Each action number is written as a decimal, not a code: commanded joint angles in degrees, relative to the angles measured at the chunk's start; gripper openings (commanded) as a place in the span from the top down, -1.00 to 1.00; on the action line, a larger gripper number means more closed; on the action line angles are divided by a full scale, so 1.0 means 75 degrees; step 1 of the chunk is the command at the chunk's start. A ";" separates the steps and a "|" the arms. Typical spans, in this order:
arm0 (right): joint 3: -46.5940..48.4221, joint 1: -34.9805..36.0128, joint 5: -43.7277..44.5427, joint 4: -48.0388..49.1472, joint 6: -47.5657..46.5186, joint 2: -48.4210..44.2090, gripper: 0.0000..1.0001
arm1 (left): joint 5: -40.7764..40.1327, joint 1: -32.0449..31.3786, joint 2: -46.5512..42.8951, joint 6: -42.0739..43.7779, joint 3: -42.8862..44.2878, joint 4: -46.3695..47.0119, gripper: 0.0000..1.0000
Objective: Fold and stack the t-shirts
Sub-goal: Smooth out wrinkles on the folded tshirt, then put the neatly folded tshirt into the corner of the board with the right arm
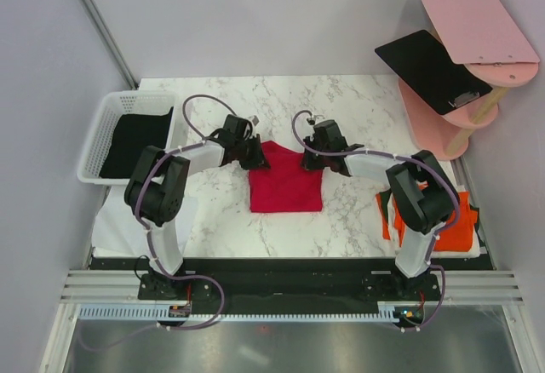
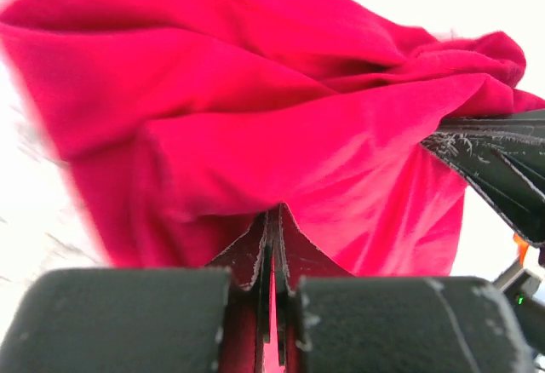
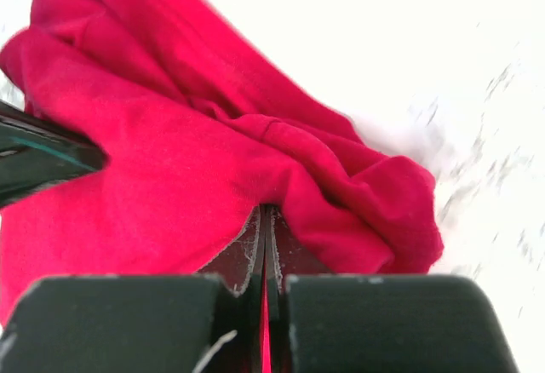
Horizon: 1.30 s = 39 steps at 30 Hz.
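A crimson red t-shirt [image 1: 285, 184] lies in the middle of the marble table, folded to a rough square. My left gripper [image 1: 255, 158] is shut on its far left corner; in the left wrist view the red cloth [image 2: 255, 126] bunches over the closed gripper [image 2: 274, 220]. My right gripper [image 1: 311, 162] is shut on its far right corner; the cloth [image 3: 170, 152] drapes over that closed gripper [image 3: 266, 220] too. A black t-shirt [image 1: 136, 139] lies in the white mesh basket. Orange-red t-shirts [image 1: 456, 224] sit at the right front.
The white mesh basket [image 1: 106, 126] stands at the left edge, white cloth [image 1: 115, 228] in front of it. A pink shelf stand [image 1: 477, 75] with a flat black board [image 1: 430, 71] stands at the back right.
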 commanded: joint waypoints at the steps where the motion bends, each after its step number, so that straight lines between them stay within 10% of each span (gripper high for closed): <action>1: 0.0587 -0.0428 -0.0200 0.0707 -0.0191 0.0569 1.00 | 0.0220 0.0469 0.0332 0.0326 0.0629 0.0380 0.96; 10: 0.1736 -0.0687 -0.0916 0.0695 -0.0120 0.1859 1.00 | 0.0571 0.0845 0.1153 0.0490 0.1379 0.0134 0.96; 23: 0.1983 -0.0733 -0.0893 0.0485 -0.0226 0.0382 1.00 | 0.0947 0.0810 -0.0171 0.0526 0.1192 0.0275 0.96; 39: 0.2500 -0.0979 -0.0530 0.1175 -0.0343 0.2422 1.00 | 0.1111 0.0822 0.1225 0.0408 0.2037 0.0298 0.96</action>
